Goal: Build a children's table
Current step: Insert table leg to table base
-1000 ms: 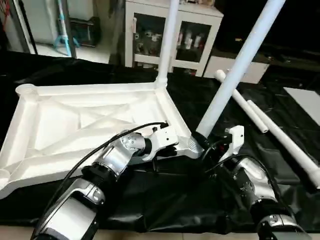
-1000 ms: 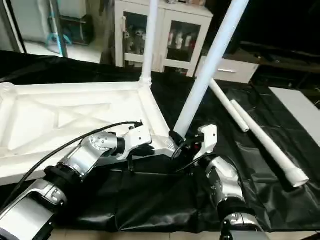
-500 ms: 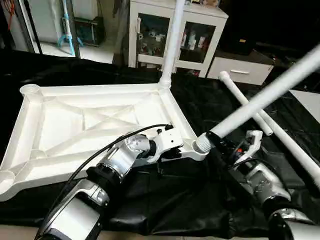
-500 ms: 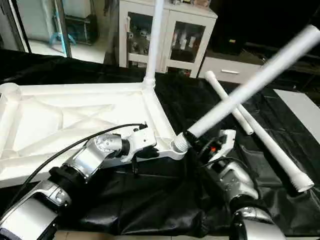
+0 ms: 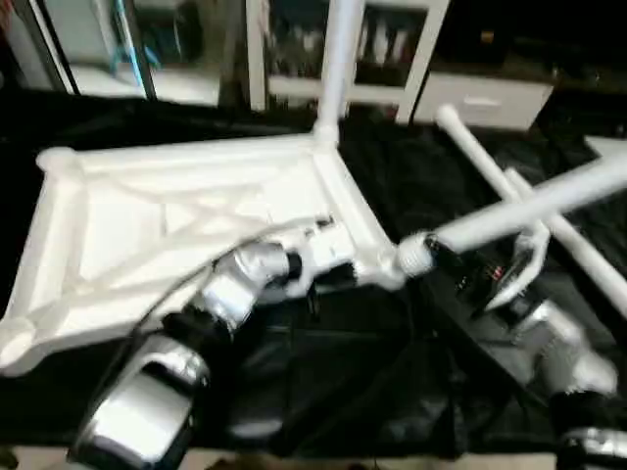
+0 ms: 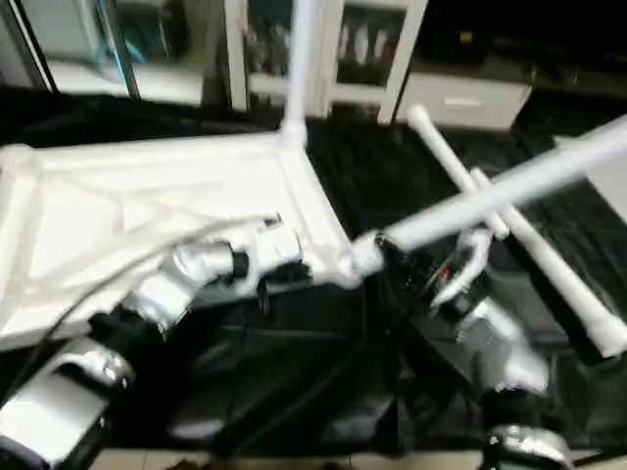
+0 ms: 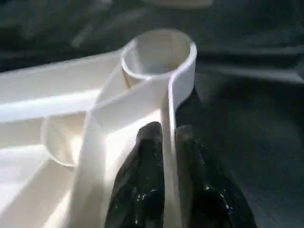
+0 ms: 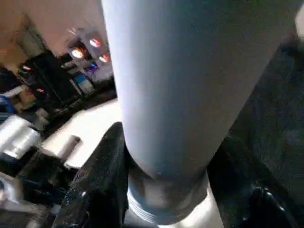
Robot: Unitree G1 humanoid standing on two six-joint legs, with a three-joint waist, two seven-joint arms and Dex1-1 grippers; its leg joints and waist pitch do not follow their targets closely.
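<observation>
The white table top (image 5: pixel 186 211) lies underside up on the black cloth. One leg (image 5: pixel 338 59) stands upright in its far right corner socket. My left gripper (image 7: pixel 168 135) is shut on the top's rim wall, one finger on each side, just left of the near right corner socket (image 7: pixel 159 50), which stands empty. My right gripper (image 5: pixel 456 269) is shut on another leg (image 5: pixel 529 206) near its threaded end (image 5: pixel 416 255). That leg leans far over to the right, its threaded end beside the near right corner.
Two loose legs (image 5: pixel 470 147) (image 5: pixel 583 255) lie on the black cloth (image 5: pixel 392 392) to the right, under the tilted leg. A white cabinet (image 5: pixel 392 49) stands behind the table. A white panel (image 5: pixel 612 147) shows at the right edge.
The leg in my right gripper has swung from steeply upright down towards the right, almost level. My left gripper has stayed on the rim. The camera has shifted.
</observation>
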